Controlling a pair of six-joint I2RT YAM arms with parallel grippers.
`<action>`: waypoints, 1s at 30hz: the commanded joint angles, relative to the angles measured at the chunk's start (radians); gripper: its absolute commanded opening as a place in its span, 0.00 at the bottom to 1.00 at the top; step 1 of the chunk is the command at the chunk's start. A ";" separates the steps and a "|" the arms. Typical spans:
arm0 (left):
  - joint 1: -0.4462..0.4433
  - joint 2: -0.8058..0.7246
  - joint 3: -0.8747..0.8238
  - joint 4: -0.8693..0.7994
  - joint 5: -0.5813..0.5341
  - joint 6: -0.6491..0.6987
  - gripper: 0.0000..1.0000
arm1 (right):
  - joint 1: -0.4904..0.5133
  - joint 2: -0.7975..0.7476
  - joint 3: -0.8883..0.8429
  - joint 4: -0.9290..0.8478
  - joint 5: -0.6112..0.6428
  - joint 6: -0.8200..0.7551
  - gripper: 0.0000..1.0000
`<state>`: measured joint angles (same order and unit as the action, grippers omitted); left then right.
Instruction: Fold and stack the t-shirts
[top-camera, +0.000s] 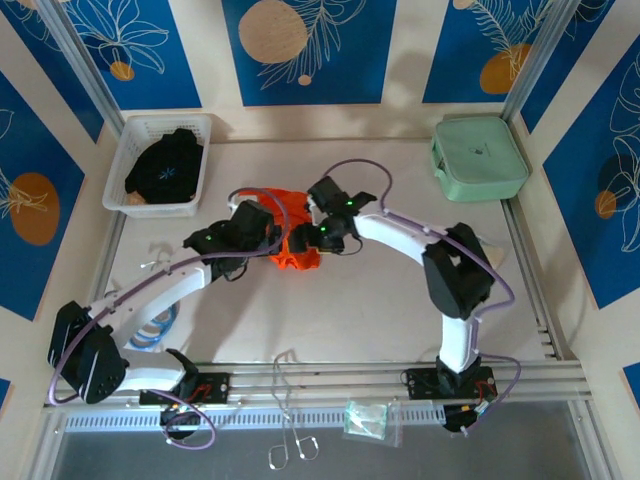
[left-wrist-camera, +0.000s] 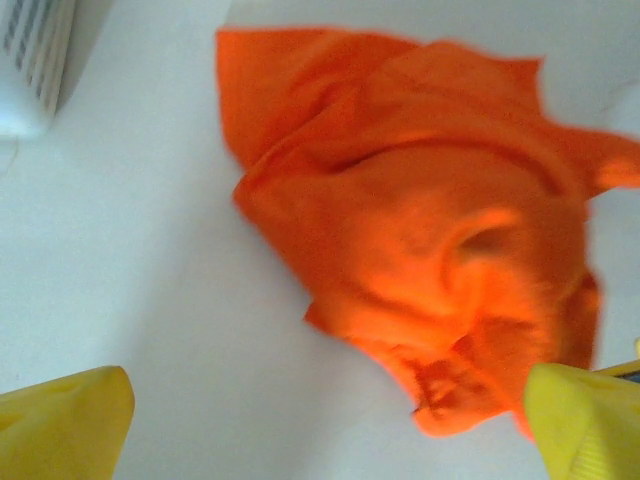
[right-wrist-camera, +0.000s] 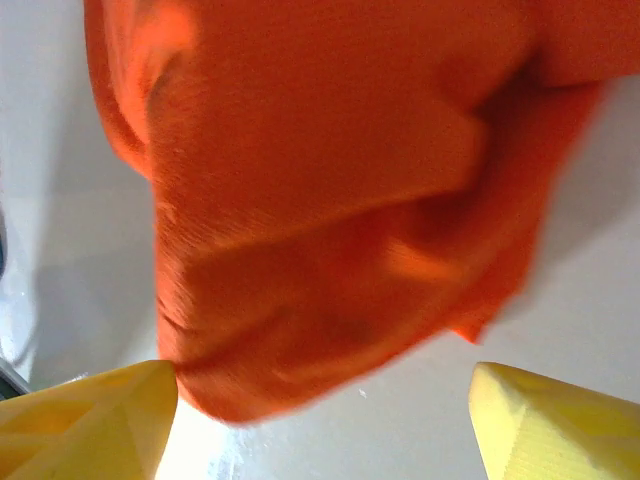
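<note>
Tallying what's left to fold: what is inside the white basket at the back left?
A bunched black garment with a small pale-blue star-like mark lies in the white basket. Anything beneath it is hidden.

I count two t-shirts: one orange t-shirt (top-camera: 296, 256), one black t-shirt (top-camera: 168, 165); also one white basket (top-camera: 165, 121) and one mint-green case (top-camera: 478, 158).
</note>
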<state>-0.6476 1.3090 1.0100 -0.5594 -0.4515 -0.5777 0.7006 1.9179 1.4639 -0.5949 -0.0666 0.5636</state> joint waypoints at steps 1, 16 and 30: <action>0.048 0.024 -0.047 -0.014 0.043 -0.069 1.00 | 0.014 0.045 0.063 -0.040 0.014 0.047 0.75; 0.082 0.188 -0.234 0.424 0.330 -0.065 0.92 | -0.032 -0.079 0.012 -0.064 0.062 0.058 0.00; 0.082 0.364 -0.240 0.805 0.498 -0.080 0.83 | -0.061 -0.106 -0.037 -0.037 0.007 0.081 0.00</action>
<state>-0.5713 1.6440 0.7475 0.1238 -0.0273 -0.6483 0.6373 1.8141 1.4391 -0.6323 -0.0311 0.6300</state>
